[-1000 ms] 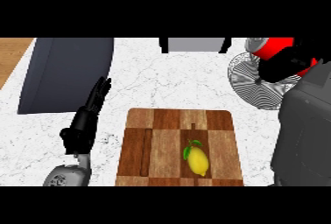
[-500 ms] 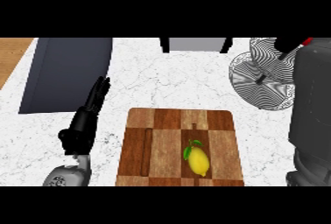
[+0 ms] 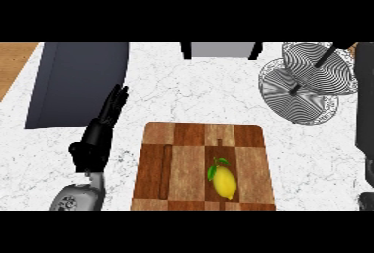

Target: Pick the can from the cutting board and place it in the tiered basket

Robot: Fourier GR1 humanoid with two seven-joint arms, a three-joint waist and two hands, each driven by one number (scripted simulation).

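You should note that the can named in the task showed nowhere in the head view. The brown chequered wooden cutting board (image 3: 182,163), lying at the near edge of the white marbled counter (image 3: 190,94), carried only a yellow lemon with a green leaf (image 3: 224,182), just right of the board's centre, in its near half. No can stood on the board, and none could be made out in either tier of the round wire tiered basket (image 3: 306,81) at the counter's far right corner.

The black left hand (image 3: 102,128) lay on the counter just beside the board's left edge, fingers straight and spread a little, pointing toward the far edge, holding nothing. It looked to be resting.

The right hand was outside the view. A dark grey mass (image 3: 365,108) along the right edge was possibly its forearm, though too little showed to be certain.

A dark grey rectangular panel (image 3: 73,84) occupied the counter's far left corner, well apart from the work.

My judgement: the pick step appeared complete, since the board was free of the can, and the carry or placement was in hand, out of sight. You would next need the can brought over a basket tier, lowered upright within its rim, and released clear of the centre post.
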